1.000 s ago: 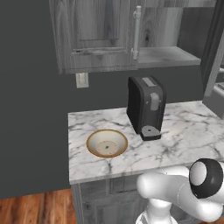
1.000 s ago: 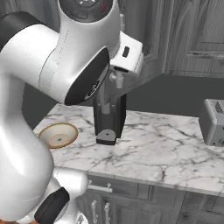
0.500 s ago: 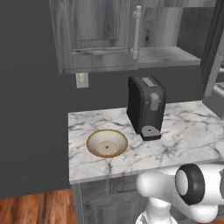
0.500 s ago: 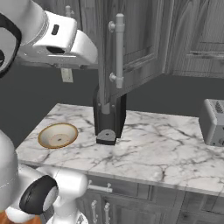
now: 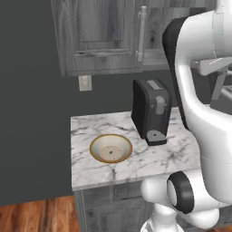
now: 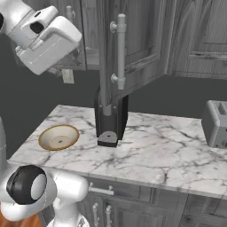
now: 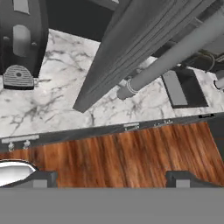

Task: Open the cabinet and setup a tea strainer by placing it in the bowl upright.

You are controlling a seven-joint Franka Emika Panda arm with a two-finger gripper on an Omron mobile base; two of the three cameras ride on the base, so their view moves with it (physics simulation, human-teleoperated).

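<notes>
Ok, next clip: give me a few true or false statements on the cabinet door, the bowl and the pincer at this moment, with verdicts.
1. One cabinet door stands swung open over the counter. True.
2. The tea strainer already sits in the bowl. False: the bowl holds nothing.
3. The pincer is open and holds nothing. True.
4. The bowl rests on top of the toaster. False: it sits on the counter, left of the coffee machine.

The bowl (image 5: 111, 148) sits on the counter (image 6: 159, 153), left of the coffee machine (image 5: 151, 111). The cabinet (image 6: 133, 42) hangs above, one door swung out over the machine. A toaster (image 6: 216, 124) stands far right.
</notes>
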